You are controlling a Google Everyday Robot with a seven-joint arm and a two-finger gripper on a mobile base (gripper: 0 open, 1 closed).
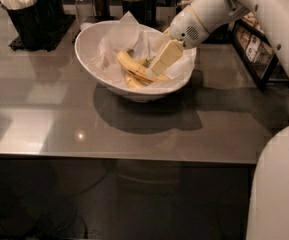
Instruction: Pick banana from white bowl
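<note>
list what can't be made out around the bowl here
- Camera view: gripper, down inside the white bowl, covers the right end of the banana; contact unclear.
- Camera view: paper lining hides the bowl's floor.
- Camera view: black holder contents cut off by top edge.

Stretched in from the upper right: white arm (264,14), with wrist (196,26) bent downward. Gripper (159,66) slanted down and to the left, at the upper centre of the view. Rounded white body part (279,194) at lower right.

one view | high, robot-side, angled down | close | gripper (160,64) in white bowl (96,71)
</note>
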